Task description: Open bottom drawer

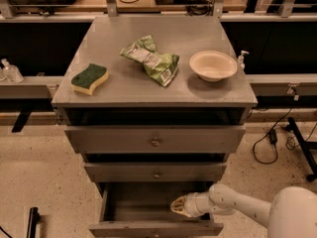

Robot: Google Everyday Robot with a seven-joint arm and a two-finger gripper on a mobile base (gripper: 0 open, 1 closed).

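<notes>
At the foot of the grey cabinet (69,133), the bottom drawer (124,228) stands pulled well forward of the two fronts above it, its plain grey inside exposed and apparently bare. The claw (179,206) sits over the right half of that open cavity, just behind the drawer's front panel, with the white arm (237,207) reaching in from the cabinet's right. The claw is closed. Its position behind the front panel, rather than at the centre knob, suggests the front is being drawn outward from the inner side.

The middle drawer (156,172) and top drawer (155,140) appear pushed in, each showing a small round knob. On the cabinet's top surface (119,90) lie a green and yellow sponge (89,78) at the left, a crumpled green snack bag (151,59) at the centre and a pale bowl (213,65) at the right; all are well clear of the work below.

Judgement: the task looks largely complete.
</notes>
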